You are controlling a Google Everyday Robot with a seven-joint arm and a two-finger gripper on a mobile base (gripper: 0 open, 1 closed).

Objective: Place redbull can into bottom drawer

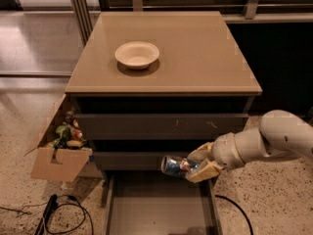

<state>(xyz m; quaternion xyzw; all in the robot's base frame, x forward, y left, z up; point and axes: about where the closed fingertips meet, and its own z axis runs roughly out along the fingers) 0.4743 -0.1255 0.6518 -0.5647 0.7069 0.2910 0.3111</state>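
Note:
The redbull can [175, 165] is blue and silver and lies sideways in my gripper [199, 162], which is shut on it. The gripper reaches in from the right and holds the can in front of the middle drawer's dark front, just above the back edge of the bottom drawer [157, 209]. The bottom drawer is pulled out, a wide shallow grey-brown tray, and nothing shows on its floor.
A cream round bowl [137, 54] sits on the cabinet top [195, 53]. The scuffed dark-fronted drawer [161, 126] is shut. A cardboard box [56, 151] with small items stands at the left of the cabinet. Black cables [63, 214] lie on the floor at lower left.

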